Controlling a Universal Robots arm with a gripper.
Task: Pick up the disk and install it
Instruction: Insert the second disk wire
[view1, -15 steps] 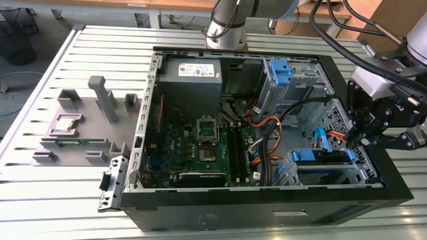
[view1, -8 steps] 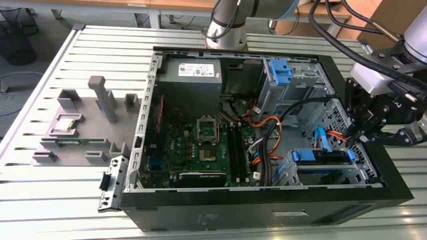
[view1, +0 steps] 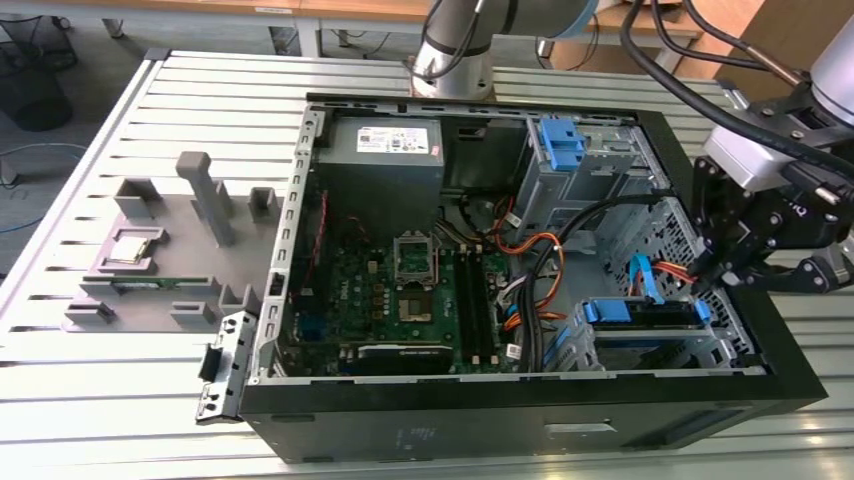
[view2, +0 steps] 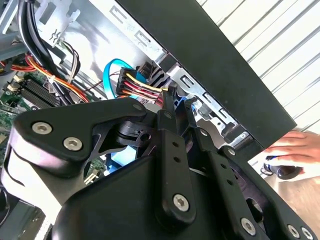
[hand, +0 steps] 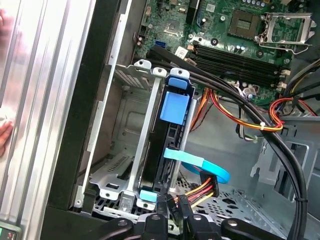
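Black gripper (view2: 179, 97) right up close in the second wrist view, two thin fingers side by side and nearly touching, nothing seen between them. Tips just beside a plug with red, yellow and black wires (view2: 137, 87).

Same gripper (hand: 172, 204) in the first wrist view, tips at the end of the disk (hand: 167, 150). Disk standing on its edge inside a silver metal cage (hand: 127, 115), blue bracket (hand: 176, 106) along its top. Thin blue ribbon cable (hand: 197, 162) curling away from the disk near the tips. Green board (hand: 235, 40) farther off, with thick black cables (hand: 240, 97) running over it.

Seen in the exterior view: open black computer case (view1: 507, 425) lying on a ribbed metal desk (view1: 120, 420). Disk with its blue rails in the cage at the corner toward the exterior view's right, gripper hanging over the case edge just above that corner. Big grey box with a white sticker (view1: 384, 150) at the far side of the case. Grey plastic holder (view1: 160, 250) on the desk, well apart, toward the exterior view's left.

Person's hand (view2: 292, 147) resting outside the case wall.
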